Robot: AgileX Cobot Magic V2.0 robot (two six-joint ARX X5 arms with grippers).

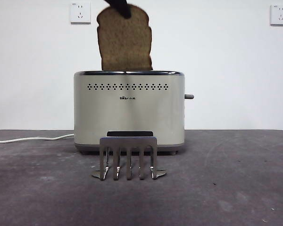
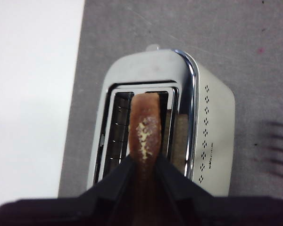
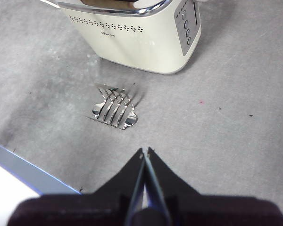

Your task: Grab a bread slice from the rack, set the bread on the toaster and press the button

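Brown crust edge-on: the slice of bread (image 2: 144, 132) is pinched by its domed top between the jaws of the left gripper (image 2: 144, 162), clenched on it from either flat face. In the front view the slice (image 1: 125, 42) hangs upright at upper centre of the frame, a black jaw tip overlapping its crown, its lower edge at the chrome rim of the toaster (image 1: 129, 110). Whether that edge has entered a slot cannot be told from this level angle.

Left wrist view, looking down: the slice's thin edge runs along the length of the slots, so its long axis is already parallel to them. It sits over the divider region between the two openings, slot wires visible to one side, polished chrome reflection to the other. Judgement: the coming move is a straight descent, and it turns on whether the slice is centred over one slot rather than the bar between; a small sideways correction may be needed first.

Rack (image 1: 128, 157) stands empty in lower centre of the front view, just before the toaster, on the grey table (image 1: 236, 188).

Button (image 1: 189, 96) projects from the toaster's narrow side at right of frame, untouched as yet.

Right gripper (image 3: 145, 151) waits above the table, jaws pressed together on nothing, rack (image 3: 114, 108) and toaster (image 3: 137, 37) toward the upper half of its frame. It looks the freer arm for the lever.
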